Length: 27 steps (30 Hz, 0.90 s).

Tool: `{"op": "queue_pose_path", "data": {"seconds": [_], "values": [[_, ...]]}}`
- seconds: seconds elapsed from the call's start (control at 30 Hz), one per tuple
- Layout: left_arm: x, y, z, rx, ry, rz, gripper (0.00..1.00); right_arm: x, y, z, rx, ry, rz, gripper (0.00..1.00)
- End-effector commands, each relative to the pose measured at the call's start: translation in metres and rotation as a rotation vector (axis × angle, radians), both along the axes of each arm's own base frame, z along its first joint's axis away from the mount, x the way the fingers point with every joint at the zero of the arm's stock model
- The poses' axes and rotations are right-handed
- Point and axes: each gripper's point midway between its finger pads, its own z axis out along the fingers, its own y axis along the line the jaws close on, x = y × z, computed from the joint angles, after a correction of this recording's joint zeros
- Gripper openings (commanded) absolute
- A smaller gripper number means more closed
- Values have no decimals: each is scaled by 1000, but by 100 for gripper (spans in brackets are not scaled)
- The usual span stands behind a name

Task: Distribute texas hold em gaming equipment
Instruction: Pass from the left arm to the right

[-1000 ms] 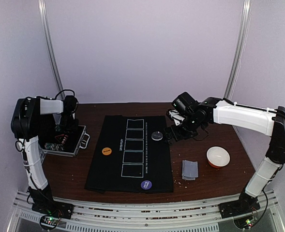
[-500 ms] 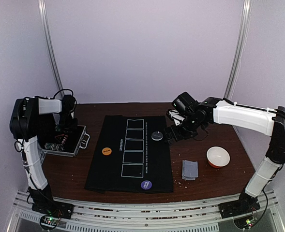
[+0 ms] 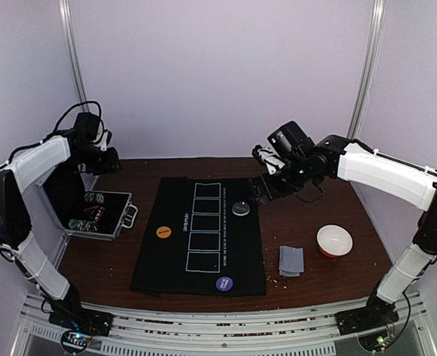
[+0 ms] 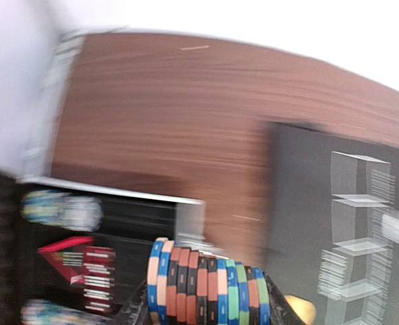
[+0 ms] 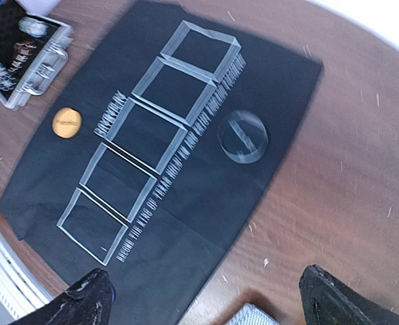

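Note:
My left gripper is raised above the table's back left, behind the open chip case. In the left wrist view the gripper is shut on a row of several poker chips, blue, orange, black and green, held edge-on. My right gripper hangs open and empty above the right edge of the black mat, close to the black-silver disc. The right wrist view shows the open gripper over that disc. An orange disc and a purple disc lie on the mat.
Grey-backed cards lie on the wood right of the mat, and their corner shows in the right wrist view. A white bowl with an orange outside stands further right. The case holds more chip rows and a red pack.
My left arm has swung up and back from the case, carrying the chip row. My right gripper has risen a little above the black-silver disc.

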Motion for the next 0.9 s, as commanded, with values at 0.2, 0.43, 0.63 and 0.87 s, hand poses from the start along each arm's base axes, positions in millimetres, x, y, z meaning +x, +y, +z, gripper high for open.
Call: {"op": "queue_pose_path", "data": {"seconds": [0.2, 0.43, 0.63, 0.87], "values": [[-137, -233, 87, -705, 112, -704, 0, -55, 119, 86, -38, -500, 601, 100], [-173, -259, 78, -814, 194, -815, 0, -59, 171, 64, -98, -555, 742, 100], [-184, -261, 74, -844, 210, -822, 0, -54, 190, 54, -80, -574, 771, 92], [-191, -259, 64, -865, 246, -817, 0, -45, 202, 56, -39, -614, 737, 75]]}}
